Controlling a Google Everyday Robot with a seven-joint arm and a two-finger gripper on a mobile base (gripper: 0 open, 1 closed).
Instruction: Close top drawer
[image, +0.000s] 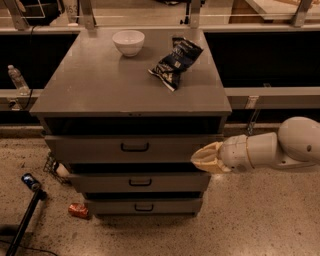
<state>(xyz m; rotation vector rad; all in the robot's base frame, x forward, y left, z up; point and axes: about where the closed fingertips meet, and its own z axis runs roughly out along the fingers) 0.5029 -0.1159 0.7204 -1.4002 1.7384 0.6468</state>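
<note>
The top drawer (90, 149) sits just left of the gripper (204, 158), standing out from the cabinet (100, 87) with a dark gap showing above its front panel. Its dark pull handle (135, 147) is further left of the gripper, near the middle of the panel. From my seat, the gripper's tan tip lies at the right end of that panel, low on it; I cannot tell whether it touches the metal, and I cannot tell how the grip stands. The white arm (280, 147) runs off to the right behind it.

Below and left of the gripper are the two shorter drawers (100, 183), both also standing out a little. Up and left of it, on the cabinet top, I see a white bowl (128, 42) and a dark snack bag (176, 61), well apart from each other. Far left and lower, on the speckled floor (250, 220), lies a red can (78, 210).
</note>
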